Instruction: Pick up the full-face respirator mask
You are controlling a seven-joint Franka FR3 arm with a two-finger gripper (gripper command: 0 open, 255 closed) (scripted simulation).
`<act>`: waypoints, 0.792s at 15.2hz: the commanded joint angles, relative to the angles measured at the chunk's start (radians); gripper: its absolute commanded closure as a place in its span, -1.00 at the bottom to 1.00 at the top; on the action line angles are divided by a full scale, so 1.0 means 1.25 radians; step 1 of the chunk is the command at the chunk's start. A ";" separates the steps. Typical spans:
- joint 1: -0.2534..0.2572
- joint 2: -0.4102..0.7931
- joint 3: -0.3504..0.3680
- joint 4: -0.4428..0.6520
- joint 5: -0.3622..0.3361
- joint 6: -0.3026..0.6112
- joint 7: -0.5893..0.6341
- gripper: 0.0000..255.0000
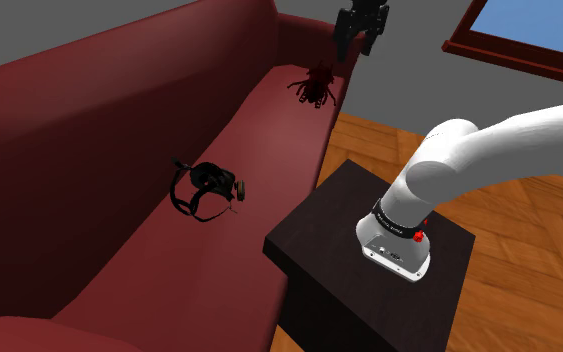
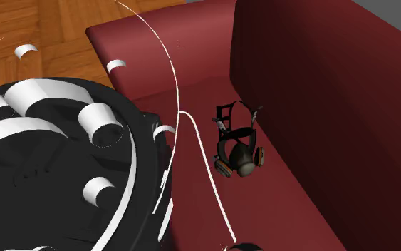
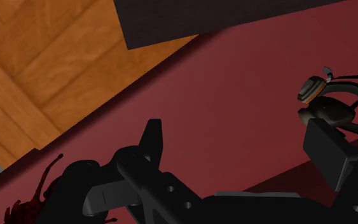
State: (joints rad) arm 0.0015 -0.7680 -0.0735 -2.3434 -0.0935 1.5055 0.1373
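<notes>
Gripper (image 1: pixel 357 46) hangs high over the far end of the sofa (image 1: pixel 119 110) seat, above a dark red spidery thing (image 1: pixel 315 84). In the wrist view its fingers (image 3: pixel 151 139) stand spread, with nothing between them.

Mask (image 1: pixel 207 188) lies on the seat, roughly mid-length, nearer the backrest than the front edge, and well apart from the gripper. From the gripper it lies down and toward the shoulder view's lower left, along the seat. In the wrist view it appears by the tip of one finger, outside the gap between the two.

Long axis: we judge that it runs along the seat's length, with facepiece and filters toward the gripper's end and straps trailing away.

We judge that the coming move is a long traverse along the seat plus a descent. The wrist may need turning so the fingers close across the facepiece, not along it.

Writing: none readable on the mask. A dark band at the base of the arm (image 1: pixel 489 150) carries marks we cannot read.
</notes>
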 commanded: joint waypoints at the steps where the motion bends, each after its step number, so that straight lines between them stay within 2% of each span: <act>1: 0.000 0.000 0.000 0.000 0.000 0.000 0.000 -1.00; 12: 0.057 0.117 0.131 -0.125 0.076 0.246 0.155 -1.00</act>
State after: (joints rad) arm 0.0654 -0.6324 0.0739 -2.4777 -0.0066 1.7781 0.3120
